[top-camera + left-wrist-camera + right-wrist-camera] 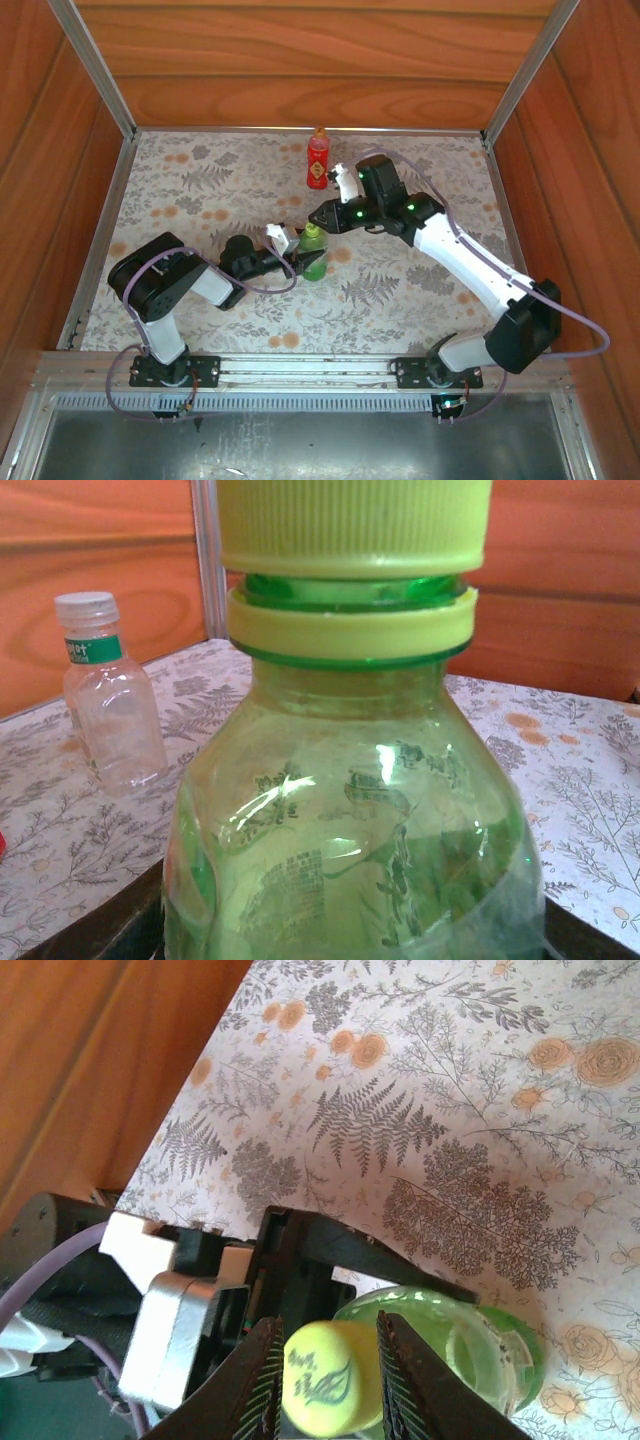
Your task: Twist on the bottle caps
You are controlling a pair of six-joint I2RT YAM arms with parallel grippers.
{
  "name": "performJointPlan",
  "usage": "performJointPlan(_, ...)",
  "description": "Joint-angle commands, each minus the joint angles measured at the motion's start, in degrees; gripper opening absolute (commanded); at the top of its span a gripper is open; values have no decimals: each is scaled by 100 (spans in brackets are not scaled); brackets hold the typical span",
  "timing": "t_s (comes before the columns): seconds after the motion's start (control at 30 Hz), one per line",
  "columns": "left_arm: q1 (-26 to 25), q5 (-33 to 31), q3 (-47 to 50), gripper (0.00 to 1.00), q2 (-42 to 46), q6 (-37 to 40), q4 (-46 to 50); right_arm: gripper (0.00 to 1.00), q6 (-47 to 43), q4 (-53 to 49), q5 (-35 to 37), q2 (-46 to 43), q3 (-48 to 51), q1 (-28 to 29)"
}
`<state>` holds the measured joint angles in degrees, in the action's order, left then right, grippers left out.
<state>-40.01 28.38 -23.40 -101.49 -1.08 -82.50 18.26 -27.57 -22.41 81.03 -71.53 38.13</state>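
Observation:
The green bottle (315,262) is held upright above the floral cloth, and my left gripper (300,262) is shut on its lower body (350,810). The green cap (355,525) sits on the neck, with a band of neck showing above the ring. My right gripper (325,1380) hangs over it from above. Its fingers bracket the cap (322,1378) closely, the left pad against it and a sliver of gap on the right. The red bottle (318,160) stands at the back with an orange cap (319,131) on. The clear bottle (105,695) wears a white cap (85,604).
Wooden walls and aluminium corner posts (95,70) enclose the cloth-covered table (200,200). The right arm (470,265) stretches diagonally across the right half. The left arm (160,285) is folded at the near left.

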Motion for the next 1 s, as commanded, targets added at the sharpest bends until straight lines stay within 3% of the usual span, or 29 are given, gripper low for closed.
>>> performJointPlan(0.0, 48, 106, 117, 59, 46, 29, 252, 30, -218, -152, -161, 81, -109, -58)
performJointPlan(0.17, 46, 44, 109, 59, 42, 16, 252, 28, -385, -260, -788, 3, 185, -60)
performJointPlan(0.33, 48, 8, 113, 59, 24, -10, 256, 14, -339, -329, -1082, -253, 617, -41)
performJointPlan(0.43, 46, 1, 79, 59, -33, -22, 260, 15, -401, -414, -1213, -389, 723, -19)
performJointPlan(0.7, 46, 23, 74, 58, -39, 8, 258, 22, -441, -323, -320, -540, 426, -35)
performJointPlan(0.97, 46, 154, 13, 58, -57, -17, 267, 30, -603, -378, -172, -29, -42, -85)
